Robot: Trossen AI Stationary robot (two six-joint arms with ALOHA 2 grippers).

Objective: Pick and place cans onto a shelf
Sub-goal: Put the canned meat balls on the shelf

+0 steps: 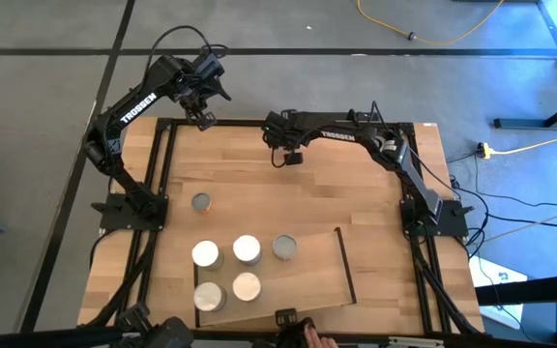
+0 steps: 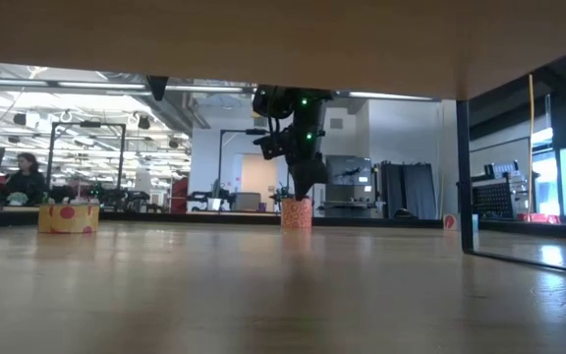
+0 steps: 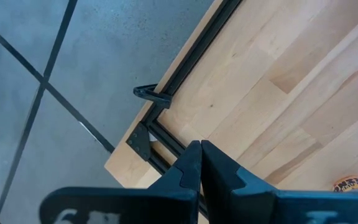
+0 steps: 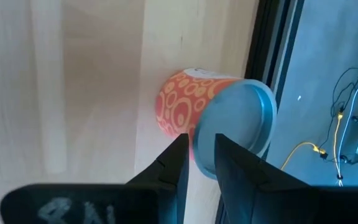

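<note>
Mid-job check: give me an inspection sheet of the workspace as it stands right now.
Surface: wooden tabletop, bare in the middle.
Job's things: five cans grouped at the shelf; one grey-topped can alone on the left; an orange can under the right gripper.
Clutter: nothing seen.
Grippers: left gripper shut, idle over the far left corner; right gripper open above the orange can, contact unclear.
Cables: yellow cable and black cables on the floor, off the table.
Surroundings: seated person far behind.
</note>
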